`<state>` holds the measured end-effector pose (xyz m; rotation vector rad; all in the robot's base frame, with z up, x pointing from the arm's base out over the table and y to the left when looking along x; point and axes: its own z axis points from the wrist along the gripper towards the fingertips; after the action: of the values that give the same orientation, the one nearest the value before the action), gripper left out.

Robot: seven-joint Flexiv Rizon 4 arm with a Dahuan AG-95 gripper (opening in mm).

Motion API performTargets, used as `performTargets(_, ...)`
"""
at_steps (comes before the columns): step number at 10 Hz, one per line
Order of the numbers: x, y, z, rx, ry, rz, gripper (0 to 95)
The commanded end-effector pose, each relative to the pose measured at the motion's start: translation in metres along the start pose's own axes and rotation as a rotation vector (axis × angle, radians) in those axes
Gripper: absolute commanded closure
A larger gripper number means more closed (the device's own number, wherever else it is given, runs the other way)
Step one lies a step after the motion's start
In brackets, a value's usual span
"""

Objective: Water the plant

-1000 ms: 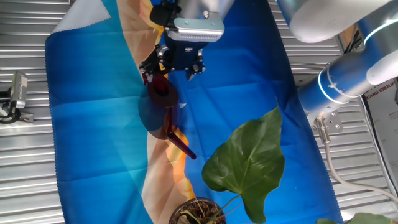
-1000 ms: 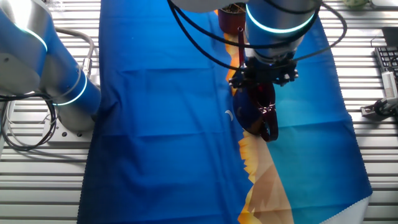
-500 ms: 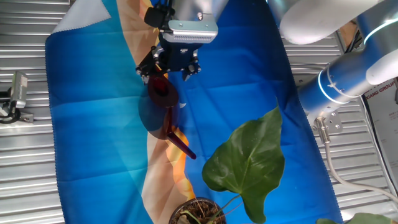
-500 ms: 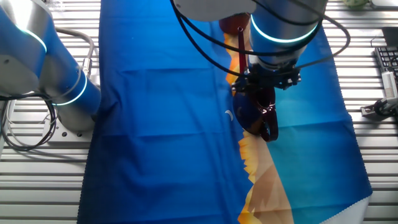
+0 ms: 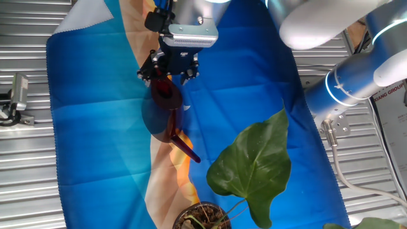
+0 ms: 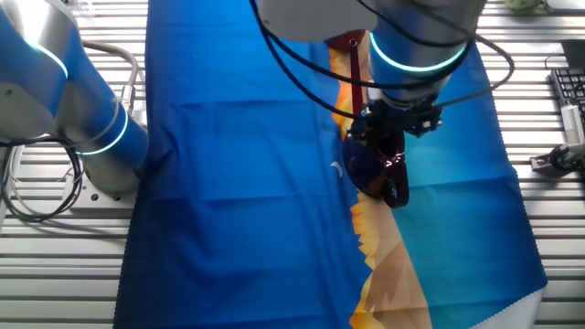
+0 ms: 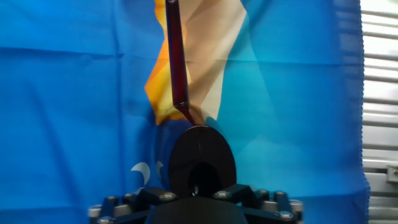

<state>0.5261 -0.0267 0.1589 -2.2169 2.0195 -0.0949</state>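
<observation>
Ribbed metal bench [image 5: 95, 191] runs under everything, covered by a bright blue cloth [image 5: 95, 127] printed with an orange and cream band. On one fixed view the dark red watering can [image 5: 166, 102] stands on the cloth near the centre, its long spout [image 5: 184, 146] pointing toward 5 o'clock, toward the plant [image 5: 254, 168]. That plant sits at the 6 o'clock edge of the frame, its round pot [image 5: 202, 216] of dark soil cut by the border and one large heart-shaped leaf spreading up toward 1 o'clock. Spout tip and leaf lie near each other but apart.

The pincer [image 5: 166, 69] hangs directly over the rear of the can, at the can's 12 o'clock, beneath the silver wrist of the arm [image 5: 343, 83]. How far its fingers are spread, and whether they touch the can, cannot be told; the black hardware hides them.

From the other fixed view the pincer [image 6: 395, 123] sits above the can [image 6: 379, 169], with the spout [image 6: 355, 68] running toward 12 o'clock.

In the hand view the can's round body [image 7: 202, 163] fills the lower centre, right against the pincer's black base, and the spout [image 7: 176, 56] reaches to 12 o'clock over the cloth [image 7: 62, 93].
</observation>
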Motion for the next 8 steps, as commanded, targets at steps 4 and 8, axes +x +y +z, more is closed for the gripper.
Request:
performTargets(4,0.0004,-0.0013,0.0005,-0.037,0.032,-0.004,19.0)
performTargets(8,0.0017,-0.0019,0.0041,-0.083,0.003,0.007,19.0)
